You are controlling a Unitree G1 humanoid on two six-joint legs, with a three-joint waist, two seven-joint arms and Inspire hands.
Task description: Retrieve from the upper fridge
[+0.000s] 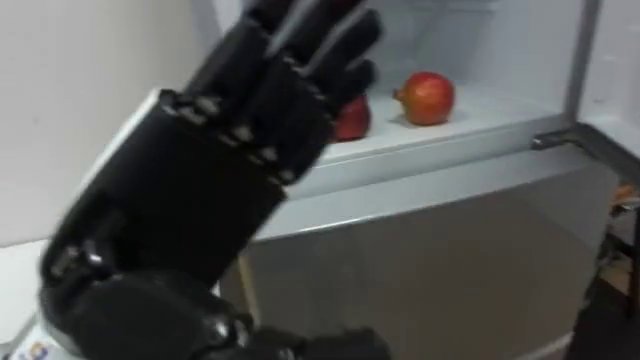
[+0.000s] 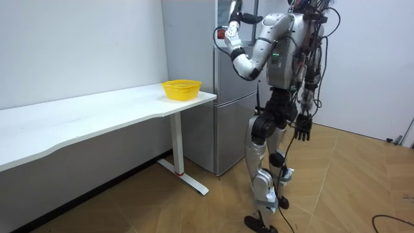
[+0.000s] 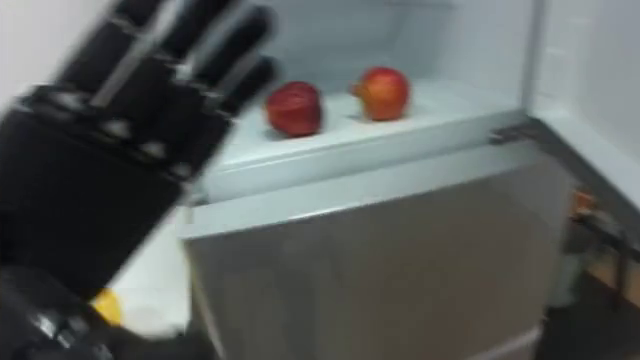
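Two red round fruits lie on the white shelf (image 1: 480,112) of the open upper fridge: one (image 1: 428,97) further right, the other (image 1: 352,120) partly behind my fingers. In the right eye view both fruits (image 3: 294,108) (image 3: 383,92) show whole. My black left hand (image 1: 230,150) (image 3: 110,150) is raised in front of the shelf's left end, open with straight fingers, holding nothing and short of the fruits. In the room view I stand upright facing the fridge, left hand (image 2: 231,26) up at the upper compartment. My right hand (image 2: 302,127) hangs relaxed by my thigh.
The grey lower fridge door (image 1: 420,270) is closed below the shelf. The opened upper door (image 1: 612,60) stands at the right, its hinge bracket (image 1: 560,140) jutting out. A white table (image 2: 97,113) with a yellow basket (image 2: 181,88) adjoins the fridge on my left.
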